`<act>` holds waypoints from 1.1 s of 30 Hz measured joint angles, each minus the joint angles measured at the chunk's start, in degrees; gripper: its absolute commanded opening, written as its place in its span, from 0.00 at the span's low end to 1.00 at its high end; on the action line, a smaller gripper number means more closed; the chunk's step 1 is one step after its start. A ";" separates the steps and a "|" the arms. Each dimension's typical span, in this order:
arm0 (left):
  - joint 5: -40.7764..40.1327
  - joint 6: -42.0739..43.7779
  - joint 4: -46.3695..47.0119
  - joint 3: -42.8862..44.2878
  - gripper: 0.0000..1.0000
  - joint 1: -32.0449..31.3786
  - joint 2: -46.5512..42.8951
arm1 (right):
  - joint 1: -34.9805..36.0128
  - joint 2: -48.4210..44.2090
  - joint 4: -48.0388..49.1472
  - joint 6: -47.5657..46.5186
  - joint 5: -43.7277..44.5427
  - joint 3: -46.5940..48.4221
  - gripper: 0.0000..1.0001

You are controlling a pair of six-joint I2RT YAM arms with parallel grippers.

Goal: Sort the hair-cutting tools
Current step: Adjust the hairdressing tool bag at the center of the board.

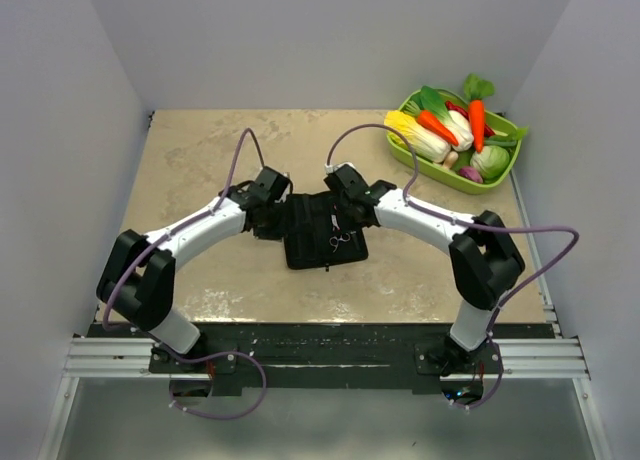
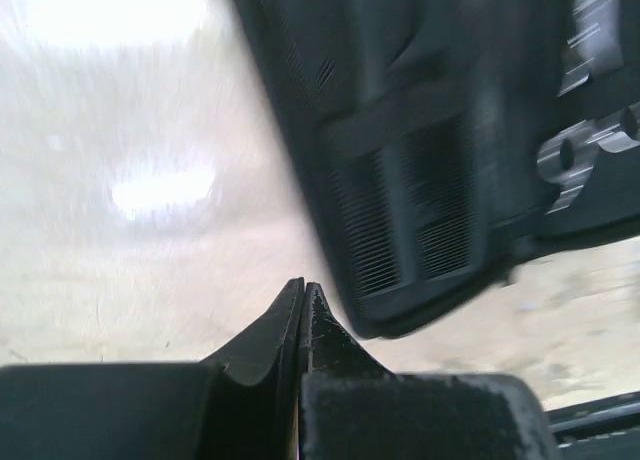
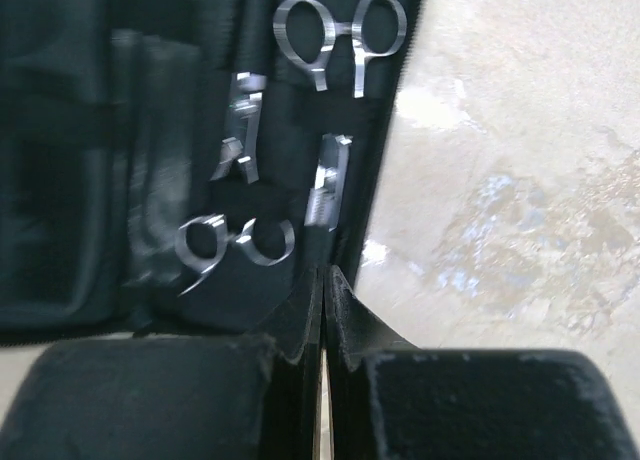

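A flat black case (image 1: 322, 238) lies open mid-table between both arms. In the right wrist view two silver scissors rest in it, one (image 3: 340, 30) with its rings at the top, the other (image 3: 235, 242) with its rings lower left. My right gripper (image 3: 325, 272) is shut and empty, its tips at the case's right edge just below them. The left wrist view shows two black combs (image 2: 372, 230) (image 2: 445, 215) side by side under a strap (image 2: 400, 130) of the case. My left gripper (image 2: 303, 285) is shut and empty over the table, beside the case's corner. Blurred scissors (image 2: 590, 145) show at that view's right.
A green basket (image 1: 440, 170) of toy vegetables stands at the back right corner of the beige tabletop (image 1: 200, 160). White walls close in the table on three sides. Purple cables (image 1: 240, 155) loop over both arms.
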 measured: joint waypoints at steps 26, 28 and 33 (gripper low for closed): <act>11.47 0.02 14.60 7.74 0.00 1.27 13.68 | 4.22 -4.13 7.30 9.97 -10.51 -3.54 0.00; 11.47 0.02 15.39 7.74 0.00 1.84 14.14 | 4.33 -3.56 8.76 10.29 -10.56 -4.04 0.00; 11.58 0.02 18.16 7.74 0.00 3.69 14.36 | 4.66 -2.86 10.93 10.84 -10.62 -5.20 0.00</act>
